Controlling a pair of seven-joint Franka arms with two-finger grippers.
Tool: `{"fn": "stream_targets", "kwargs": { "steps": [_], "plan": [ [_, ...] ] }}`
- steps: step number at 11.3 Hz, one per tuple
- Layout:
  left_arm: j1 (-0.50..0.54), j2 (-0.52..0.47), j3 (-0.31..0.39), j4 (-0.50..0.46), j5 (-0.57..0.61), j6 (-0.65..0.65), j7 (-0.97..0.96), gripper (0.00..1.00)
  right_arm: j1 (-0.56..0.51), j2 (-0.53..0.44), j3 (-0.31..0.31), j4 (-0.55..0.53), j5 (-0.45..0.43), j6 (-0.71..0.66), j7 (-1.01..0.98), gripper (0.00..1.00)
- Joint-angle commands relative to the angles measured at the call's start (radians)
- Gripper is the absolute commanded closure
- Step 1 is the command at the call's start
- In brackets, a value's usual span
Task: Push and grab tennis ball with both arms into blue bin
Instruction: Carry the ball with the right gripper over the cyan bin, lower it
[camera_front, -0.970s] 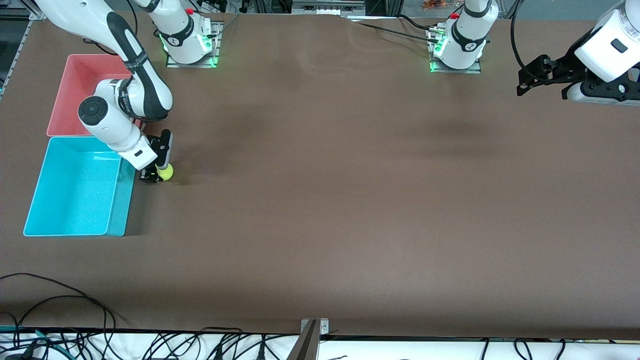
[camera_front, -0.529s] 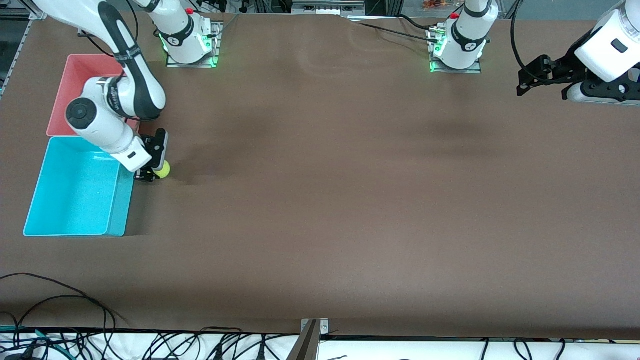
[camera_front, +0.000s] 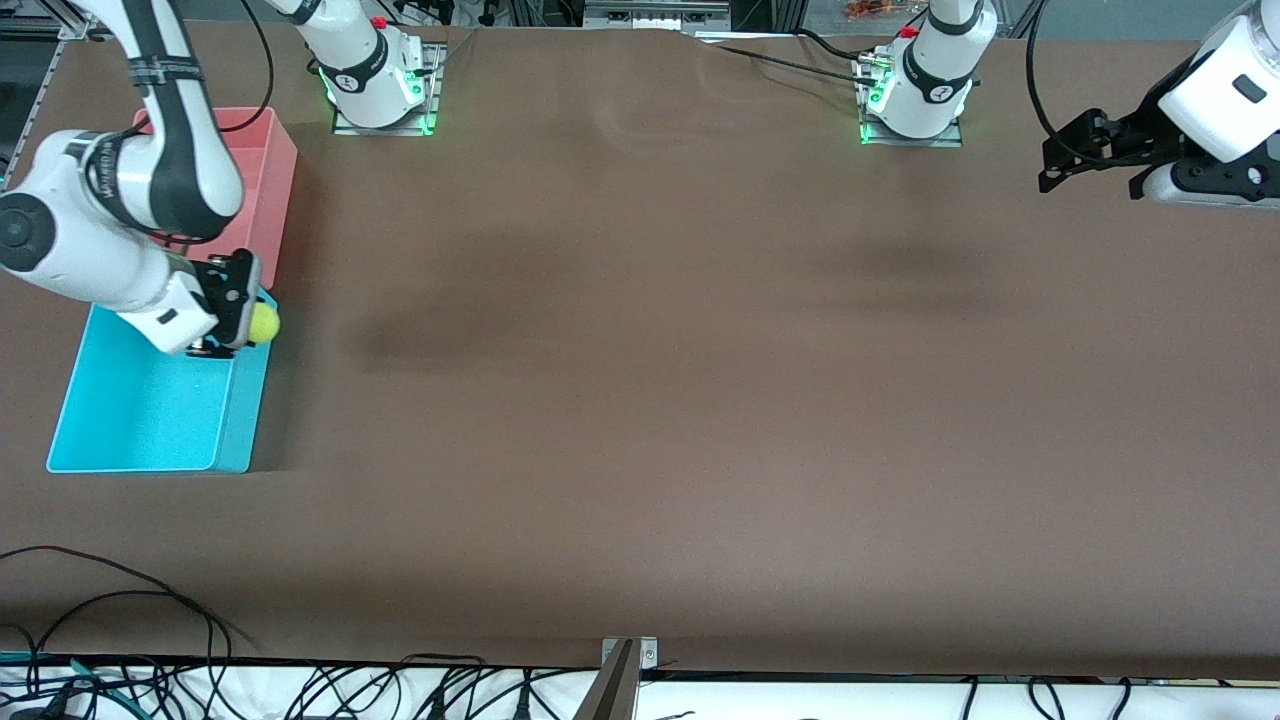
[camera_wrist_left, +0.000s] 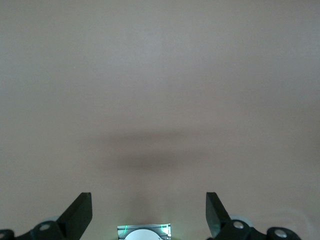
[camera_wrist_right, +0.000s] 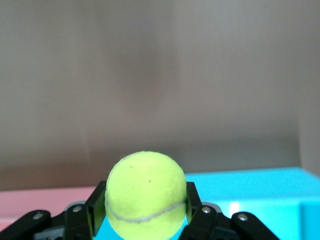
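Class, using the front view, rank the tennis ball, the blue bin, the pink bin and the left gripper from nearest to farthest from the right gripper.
1. tennis ball: clamped in the right gripper.
2. blue bin: directly beneath it.
3. pink bin: beside the blue bin, farther from the camera.
4. left gripper: open, waiting above the left arm's table end.

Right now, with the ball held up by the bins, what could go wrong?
The right gripper holds the tennis ball over the blue bin's rim corner, not its middle. Released here, it might strike the rim and bounce onto the table.

The pink bin sits right beside that corner, so a drift could drop the ball there.

The left gripper, open, waits at the left arm's end of the table, too distant to help.
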Motion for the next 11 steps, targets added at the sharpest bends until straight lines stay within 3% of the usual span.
{"fn": "stream_targets", "kwargs": {
  "steps": [1, 6, 9, 11],
  "plan": [
    [-0.005, 0.018, -0.007, 0.057, 0.004, -0.023, -0.014, 0.0, -0.008, 0.02, -0.109, 0.016, -0.004, -0.003, -0.119, 0.95],
    [-0.005, 0.018, -0.006, 0.069, 0.006, -0.027, -0.007, 0.0, -0.026, 0.078, -0.215, 0.057, -0.001, 0.03, -0.235, 0.95],
    [-0.005, 0.018, -0.006, 0.068, 0.006, -0.029, -0.014, 0.0, -0.089, 0.202, -0.214, 0.126, 0.067, 0.075, -0.34, 0.95],
    [-0.004, 0.018, -0.006, 0.068, 0.007, -0.029, -0.014, 0.0, -0.104, 0.235, -0.214, 0.138, 0.074, 0.075, -0.361, 0.95]
  ]
}}
